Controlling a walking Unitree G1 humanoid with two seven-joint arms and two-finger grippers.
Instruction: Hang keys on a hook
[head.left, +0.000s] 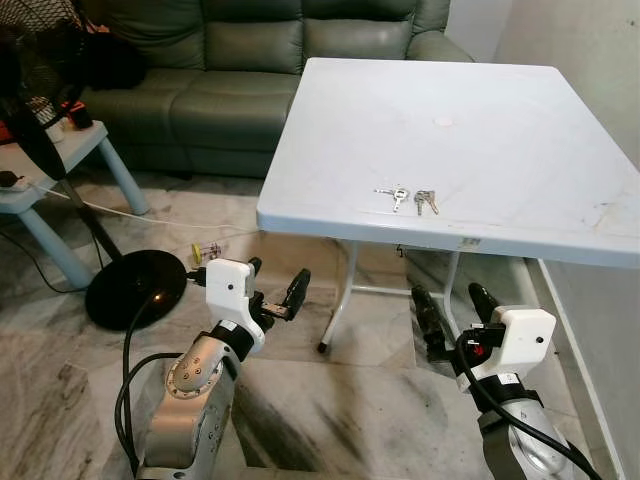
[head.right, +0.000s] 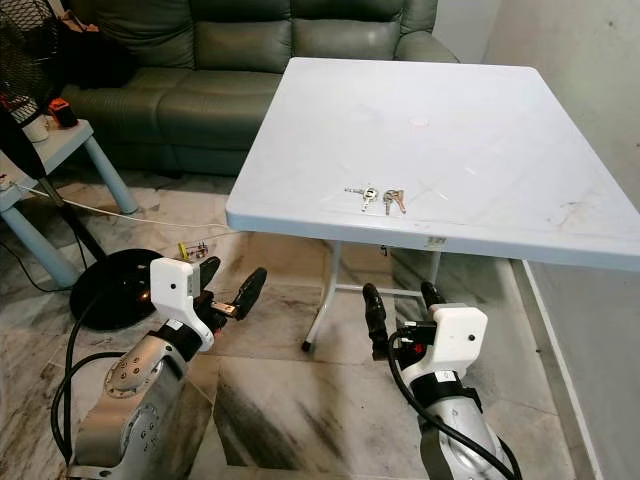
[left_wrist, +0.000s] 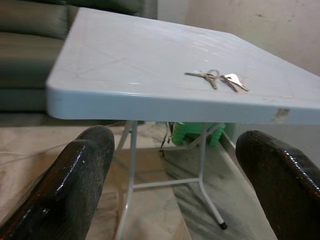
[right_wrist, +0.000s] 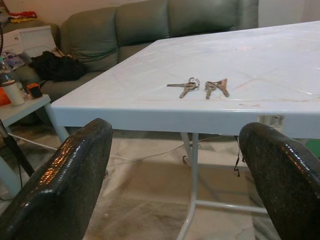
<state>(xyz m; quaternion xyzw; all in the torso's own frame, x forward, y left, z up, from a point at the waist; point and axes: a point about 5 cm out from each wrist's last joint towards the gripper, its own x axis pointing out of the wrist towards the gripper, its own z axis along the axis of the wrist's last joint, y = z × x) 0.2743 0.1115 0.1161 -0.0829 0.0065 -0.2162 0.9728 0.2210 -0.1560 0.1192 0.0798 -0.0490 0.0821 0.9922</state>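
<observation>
A bunch of silver keys (head.left: 408, 197) lies flat on the white folding table (head.left: 500, 130), close to its near edge. The same keys (right_wrist: 197, 87) lie ahead of the right wrist camera and the keys (left_wrist: 216, 79) ahead of the left one. My left gripper (head.left: 276, 288) is held a little above the table's level, out in front of its near left corner, open and empty. My right gripper (head.left: 452, 308) is also open and empty, in front of the table's near edge, just right of the keys.
A green sofa (head.left: 250, 60) stands behind the table. At the left are a floor fan with a round black base (head.left: 133, 285), a small pale side table (head.left: 50, 160) and a white cable across the marble floor. A wall runs along the right.
</observation>
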